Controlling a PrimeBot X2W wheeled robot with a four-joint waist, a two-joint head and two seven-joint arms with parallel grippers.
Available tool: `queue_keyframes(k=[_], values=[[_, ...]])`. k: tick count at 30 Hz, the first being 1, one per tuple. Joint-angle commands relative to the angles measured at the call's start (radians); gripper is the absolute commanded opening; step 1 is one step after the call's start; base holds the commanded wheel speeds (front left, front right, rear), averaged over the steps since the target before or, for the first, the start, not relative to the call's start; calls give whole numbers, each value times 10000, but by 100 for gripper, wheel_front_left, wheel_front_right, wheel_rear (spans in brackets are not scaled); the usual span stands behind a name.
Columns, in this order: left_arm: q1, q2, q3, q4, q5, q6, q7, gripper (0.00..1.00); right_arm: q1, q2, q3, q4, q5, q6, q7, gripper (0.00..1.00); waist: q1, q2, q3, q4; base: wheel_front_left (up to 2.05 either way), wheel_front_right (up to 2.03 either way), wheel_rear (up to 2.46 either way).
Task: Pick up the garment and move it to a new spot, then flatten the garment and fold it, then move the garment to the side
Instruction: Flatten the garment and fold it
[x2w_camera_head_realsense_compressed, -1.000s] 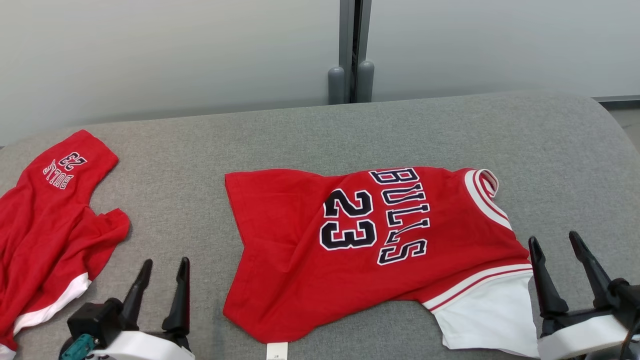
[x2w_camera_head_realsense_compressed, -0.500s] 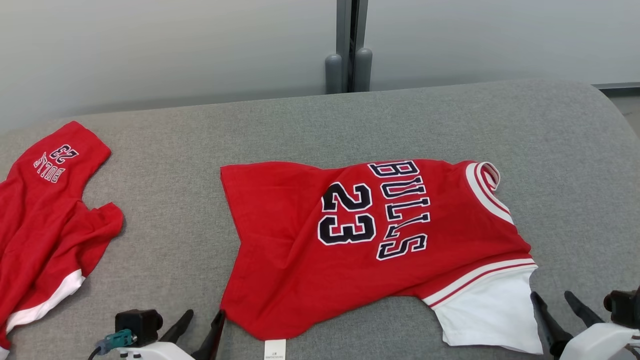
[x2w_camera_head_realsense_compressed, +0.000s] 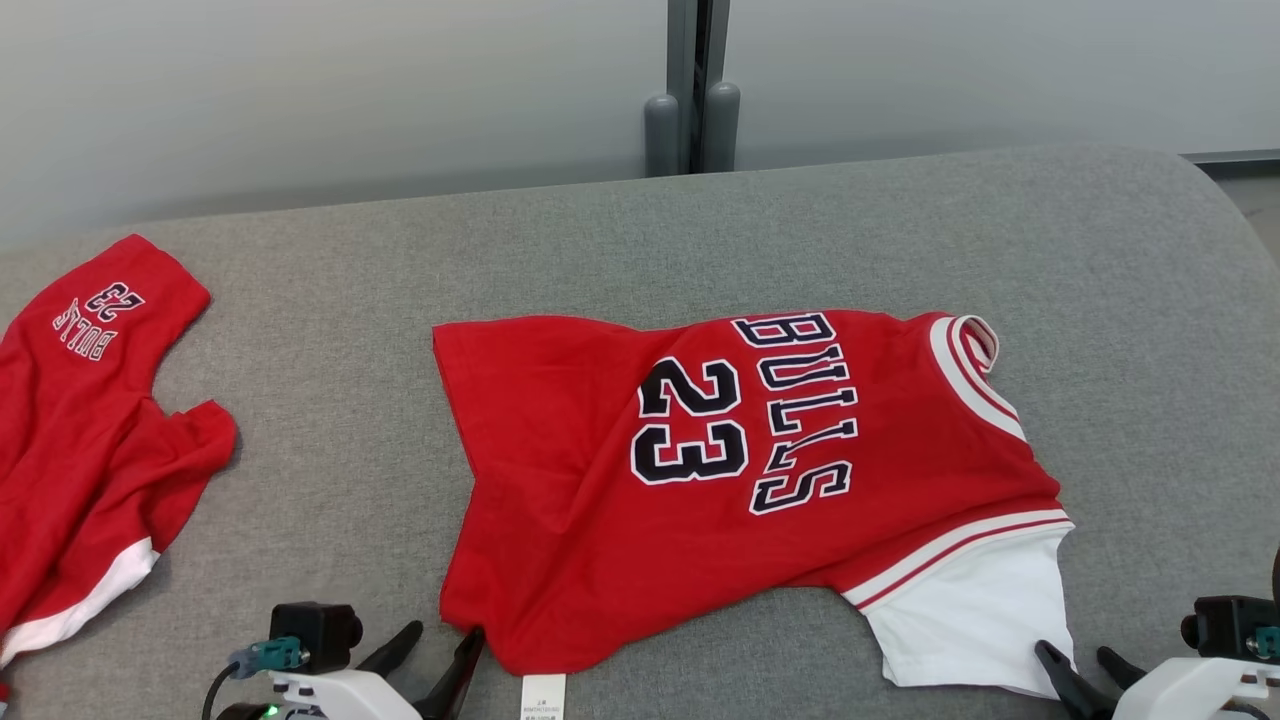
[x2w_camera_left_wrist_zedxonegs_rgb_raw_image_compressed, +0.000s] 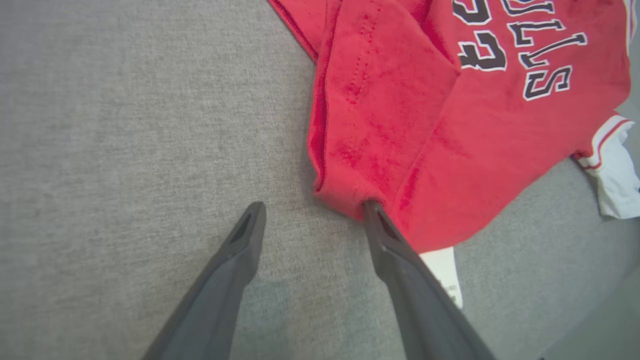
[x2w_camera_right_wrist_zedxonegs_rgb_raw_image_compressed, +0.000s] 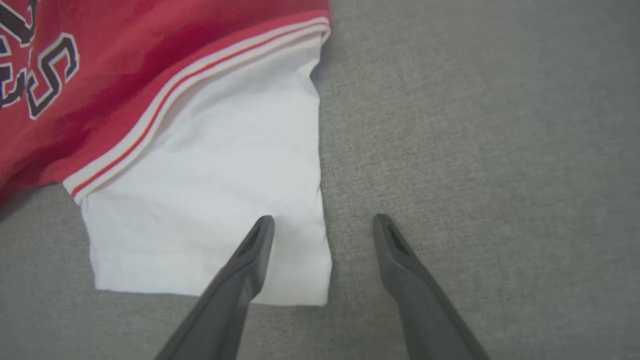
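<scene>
At the middle of the grey cushion (x2w_camera_head_realsense_compressed: 700, 230) lies the red jersey (x2w_camera_head_realsense_compressed: 740, 470), spread but rumpled. At its 7 o'clock corner stands the left gripper (x2w_camera_head_realsense_compressed: 446, 632), jaws spread wide and empty, one finger touching the hem. The right gripper (x2w_camera_head_realsense_compressed: 1072, 652), likewise released, straddles the edge of the white sleeve (x2w_camera_head_realsense_compressed: 975, 620) at 5 o'clock. For a clean lift, each should probably slip a finger under the cloth, pinch every layer, and close together.

Grey bench (x2w_camera_head_realsense_compressed: 640, 240) carries jersey (x2w_camera_head_realsense_compressed: 560, 500), shirt (x2w_camera_head_realsense_compressed: 70, 470)
</scene>
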Motion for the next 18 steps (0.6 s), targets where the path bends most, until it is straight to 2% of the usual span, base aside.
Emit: queue_keyframes(k=[1,8,18], values=[[-272,103,-72,0,-28,-46,36,100,-41,70,-41,-41,50,3,72,100,0,-1,69,-16,0,0,0],[-564,181,-393,127,-109,-65,15,100,-212,469,401,-23,519,13,451,100,0,-1,223,-65,0,0,0],[-542,232,-887,-405,-915,-104,281,100,-314,330,1212,-56,1199,13,269,100,0,-1,215,-75,0,0,0]])
